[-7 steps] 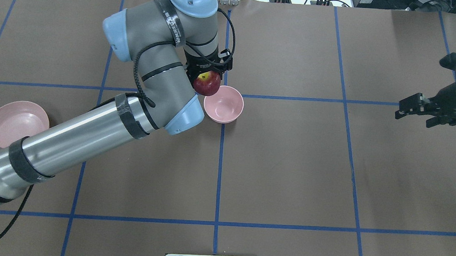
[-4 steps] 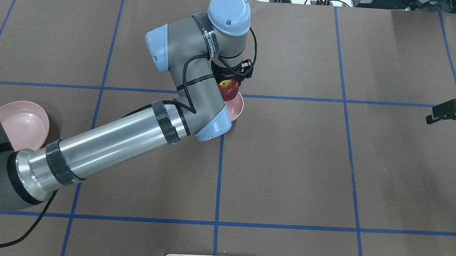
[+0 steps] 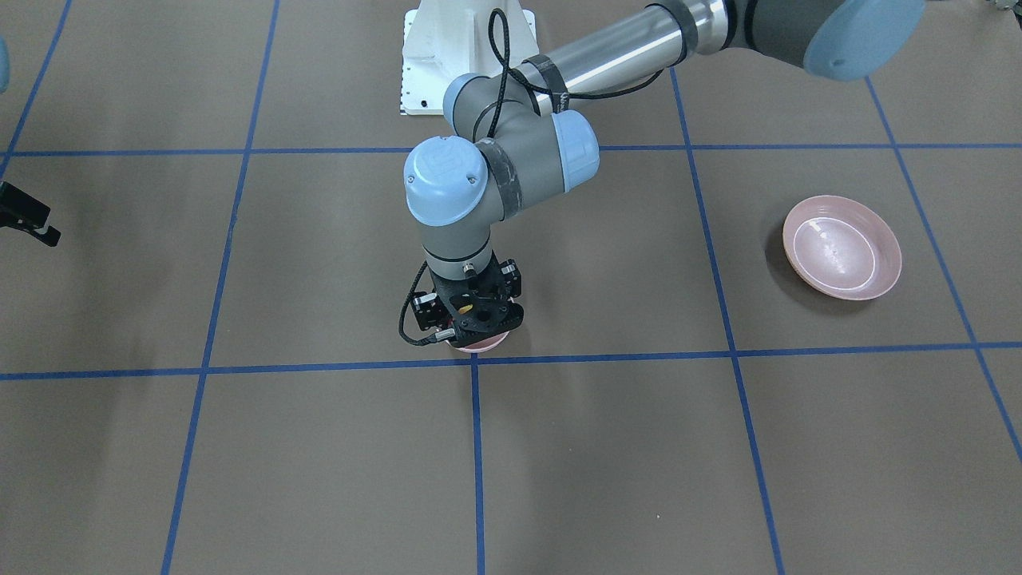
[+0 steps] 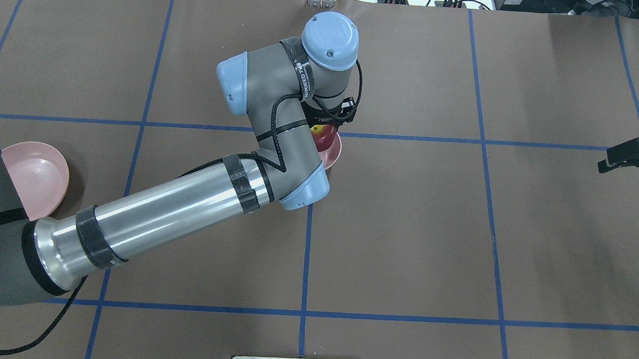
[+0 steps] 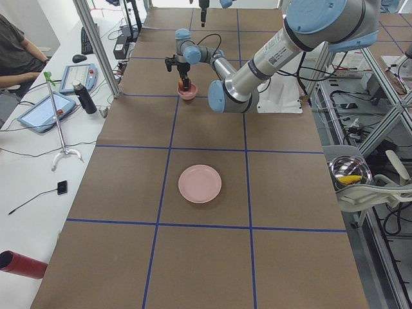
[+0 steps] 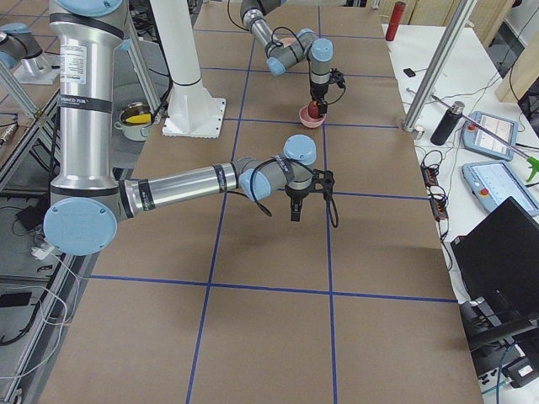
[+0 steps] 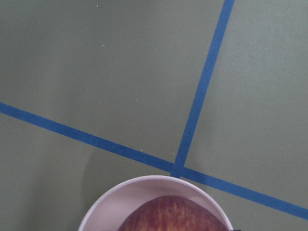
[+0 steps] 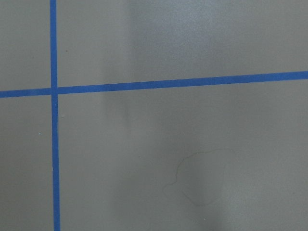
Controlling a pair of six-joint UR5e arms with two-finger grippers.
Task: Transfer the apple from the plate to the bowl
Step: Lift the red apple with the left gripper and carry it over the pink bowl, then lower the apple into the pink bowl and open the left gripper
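Overhead exterior view: the left gripper [image 4: 325, 129] grips the apple [image 4: 323, 136], held low over the bowl [image 4: 334, 152]. The plate [image 4: 38, 173] sits bare, well apart on the counter. Placing looks to be the step in hand. Next comes a short descent, then opening the jaws and lifting straight off.

**Around the counter: tape, desk gear, a steel basin**

Brown counter [image 5: 206, 257], marked off in large squares by blue tape lines [image 5: 193, 224]. A faint ring-shaped stain [image 8: 202, 178] on the paper in the right wrist view. Alongside, a white side table [image 5: 26, 167] with a tablet [image 5: 42, 111], a black bottle [image 5: 84, 98] upright next to it, and a red cylinder [image 5: 22, 264] standing at the near end. Off the opposite edge, a steel basin [image 5: 349, 171] holding something yellow. An open laptop [image 6: 505, 252] in the right side view.
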